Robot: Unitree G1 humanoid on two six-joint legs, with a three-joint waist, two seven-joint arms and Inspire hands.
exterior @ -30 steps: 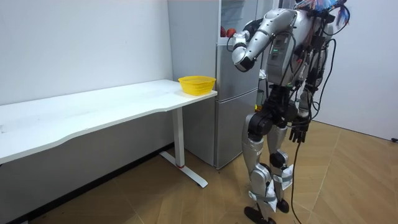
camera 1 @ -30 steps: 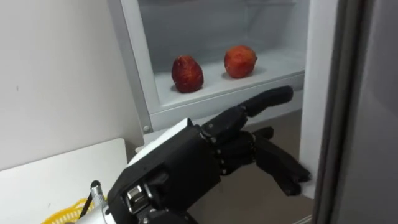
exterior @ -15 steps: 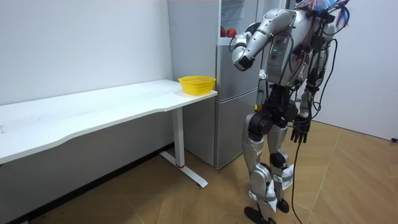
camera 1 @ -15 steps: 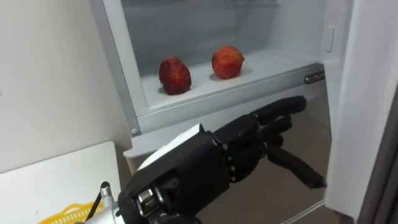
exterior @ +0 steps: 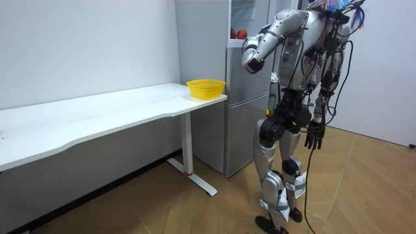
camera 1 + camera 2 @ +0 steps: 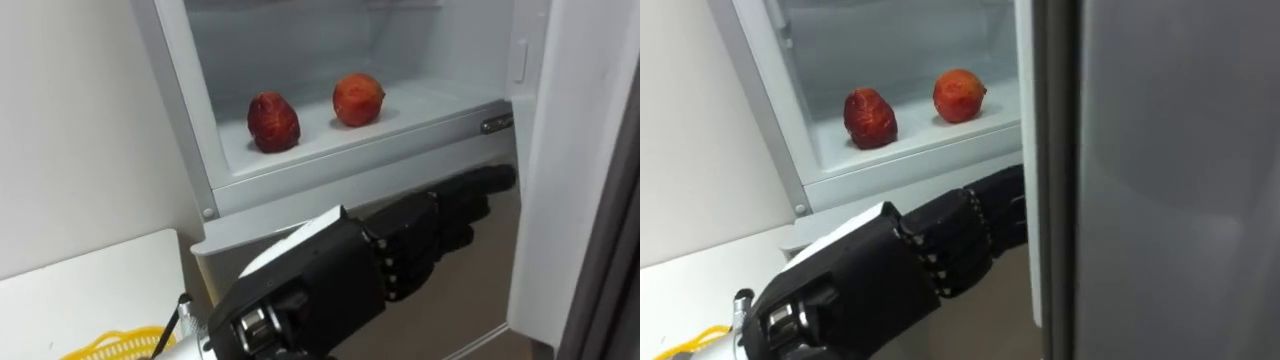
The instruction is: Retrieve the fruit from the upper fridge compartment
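Note:
Two red fruits lie on the white shelf of the open upper fridge: a dark red one on the left and an orange-red one to its right. My left hand is raised in front of the fridge, below the shelf's front edge. Its fingers are loosely extended towards the right and hold nothing. It is clear of both fruits. In the room view I stand upright facing the fridge with that arm lifted. My right hand hangs by my hip, with relaxed fingers and nothing in it.
The open fridge door rises close at the right edge and blocks that side. The closed lower fridge door is just behind my hand. A yellow basket sits on the corner of the white table beside the fridge.
The left hand's spread fingers have drawn together and moved right towards the open door. The head view has shifted, so the fruits show further left. The right hand stays hanging.

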